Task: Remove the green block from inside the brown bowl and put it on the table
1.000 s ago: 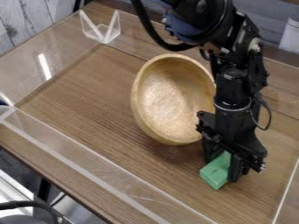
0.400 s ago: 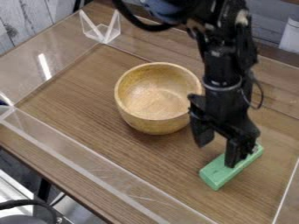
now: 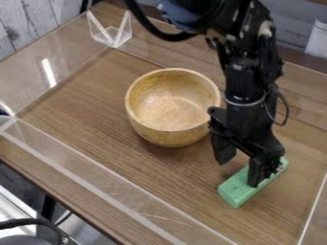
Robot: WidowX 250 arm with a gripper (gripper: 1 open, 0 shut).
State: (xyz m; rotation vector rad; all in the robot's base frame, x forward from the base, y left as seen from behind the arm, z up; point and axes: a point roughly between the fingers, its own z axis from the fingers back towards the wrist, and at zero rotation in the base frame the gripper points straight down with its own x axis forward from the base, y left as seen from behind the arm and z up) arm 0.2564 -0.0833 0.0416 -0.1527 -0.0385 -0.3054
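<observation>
On surface, 4 o'clock of brown bowl (image 3: 173, 105): green block (image 3: 246, 186), lying flat, outside bowl, near the clear front wall (image 3: 153, 206). Tool (image 3: 247, 161): jaws wide, holding nothing, right above block's far end. I read step as release done; placement looks complete. Next: lift straight up, w/o nudging block. Bowl upright, empty, apart from block. Nothing else blocks a lift.
</observation>
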